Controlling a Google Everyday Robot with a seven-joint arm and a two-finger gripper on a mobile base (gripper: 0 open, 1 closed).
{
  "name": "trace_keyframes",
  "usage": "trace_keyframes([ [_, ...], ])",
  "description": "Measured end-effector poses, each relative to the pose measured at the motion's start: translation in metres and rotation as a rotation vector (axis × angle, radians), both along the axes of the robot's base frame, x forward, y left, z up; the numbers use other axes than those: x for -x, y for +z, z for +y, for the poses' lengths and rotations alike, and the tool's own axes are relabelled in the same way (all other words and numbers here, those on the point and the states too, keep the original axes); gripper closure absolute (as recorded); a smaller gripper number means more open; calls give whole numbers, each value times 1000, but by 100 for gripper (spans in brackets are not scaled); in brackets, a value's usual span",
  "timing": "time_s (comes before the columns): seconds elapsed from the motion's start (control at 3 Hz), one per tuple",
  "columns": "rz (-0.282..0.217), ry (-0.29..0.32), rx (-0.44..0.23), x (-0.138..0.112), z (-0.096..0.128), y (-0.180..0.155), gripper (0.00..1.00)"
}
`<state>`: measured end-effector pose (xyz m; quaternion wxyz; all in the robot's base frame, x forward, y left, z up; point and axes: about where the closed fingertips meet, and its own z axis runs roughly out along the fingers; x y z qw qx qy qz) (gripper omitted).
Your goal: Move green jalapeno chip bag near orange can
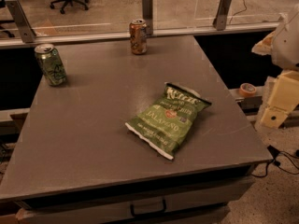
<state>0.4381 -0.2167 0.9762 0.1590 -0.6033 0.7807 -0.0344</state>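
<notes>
The green jalapeno chip bag (168, 118) lies flat on the grey table (93, 139), right of centre and toward the front. The orange can (138, 36) stands upright at the table's far edge, near the middle, well apart from the bag. My gripper (276, 107) shows as pale cream blocks at the right edge of the camera view. It hangs beyond the table's right side, away from the bag and the can, and holds nothing that I can see.
A green can (51, 64) with a silver top stands at the table's far left. A low glass barrier with metal posts (147, 6) runs behind the table. A tape roll (247, 89) lies on a ledge to the right. Cables (282, 162) lie on the floor.
</notes>
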Motion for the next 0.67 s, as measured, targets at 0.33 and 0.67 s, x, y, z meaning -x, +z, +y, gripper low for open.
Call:
trace_keyframes([
  [0.33,0,0,0,0,0,0,0],
  [0.67,-9,5,-13,-2,2,0,0],
])
